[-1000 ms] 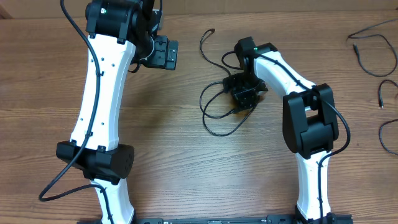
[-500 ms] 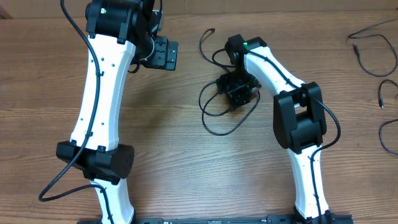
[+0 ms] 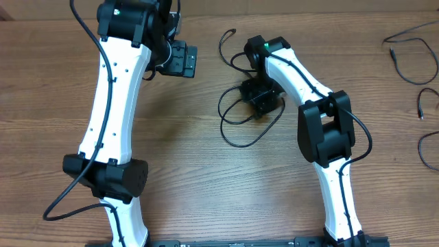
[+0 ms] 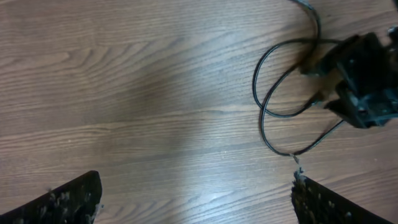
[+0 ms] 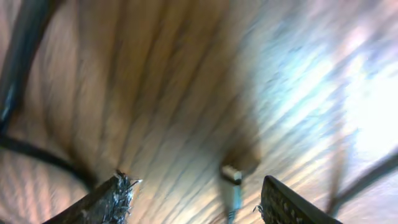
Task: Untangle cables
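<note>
The cables (image 3: 236, 122) lie as thin black loops in the middle of the wooden table, with one strand ending in a plug tip (image 3: 232, 32) further back. My right gripper (image 3: 261, 100) hangs low over the right side of these loops. In the blurred right wrist view it (image 5: 199, 200) is open, with a small plug tip (image 5: 231, 176) between the fingers and black strands (image 5: 37, 155) at the left. My left gripper (image 3: 180, 59) is open and empty, back and left of the cables. In the left wrist view it (image 4: 196, 202) faces bare wood, with the loops (image 4: 273, 93) ahead.
More loose black cables lie at the far right of the table (image 3: 408, 58), with a plug end (image 3: 420, 108) and a loop (image 3: 426, 147) at the right edge. The left arm's white links (image 3: 110, 103) stretch down the left side.
My right gripper has shifted a little left and back over the cable loops. The loops have slid slightly left with it. The left arm has hardly moved.
</note>
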